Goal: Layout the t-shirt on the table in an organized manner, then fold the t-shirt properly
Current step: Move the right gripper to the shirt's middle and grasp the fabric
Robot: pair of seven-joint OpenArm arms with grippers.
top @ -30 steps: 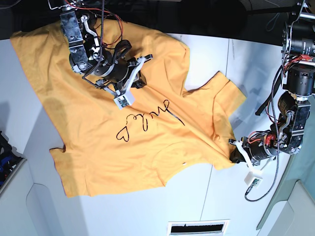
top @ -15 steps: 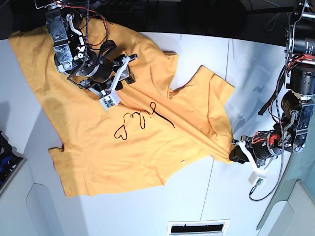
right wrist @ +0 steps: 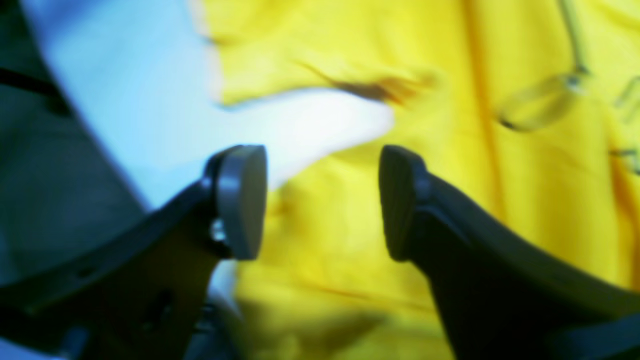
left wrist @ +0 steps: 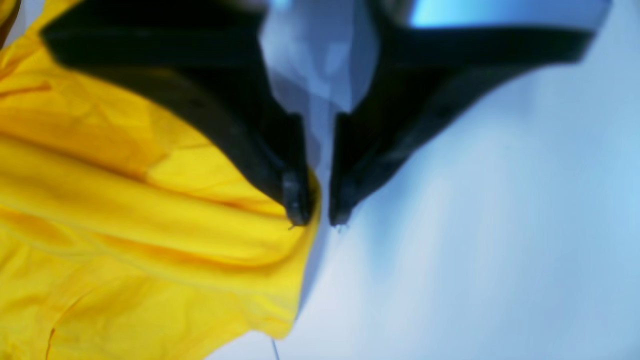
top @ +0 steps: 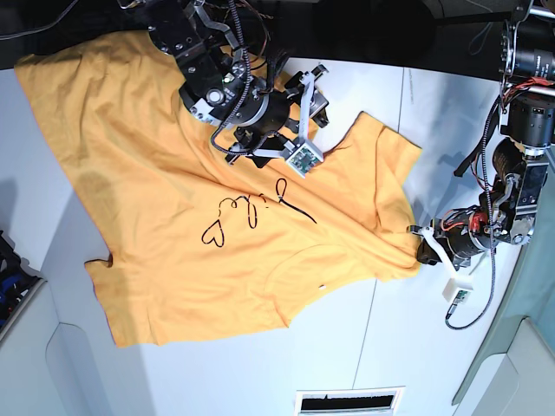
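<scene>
The orange t-shirt [top: 173, 199] lies mostly spread on the white table [top: 364, 338], with the black line markings [top: 251, 212] facing up. Its right side is still bunched into folds. My left gripper [top: 423, 253] is at the shirt's right corner, low on the table. In the left wrist view the left gripper [left wrist: 319, 215] is nearly closed, with the cloth edge [left wrist: 280, 240] between its tips. My right gripper [top: 314, 106] hovers open over the shirt's far edge. In the right wrist view the right gripper [right wrist: 322, 200] is above the notch where bare table [right wrist: 310, 120] shows between the cloth folds [right wrist: 500, 175].
A thin seam line [top: 403, 113] crosses the table on the right. A vent slot [top: 347, 401] sits at the front edge. A dark object [top: 10, 277] is at the left edge and a teal surface [top: 533, 347] at the right. Red and black cables [top: 251, 35] trail over the right arm.
My right arm has swung right across the shirt, from its upper left to the notch at its far edge. My left gripper has shifted slightly along the table, and the shirt's right corner followed it.
</scene>
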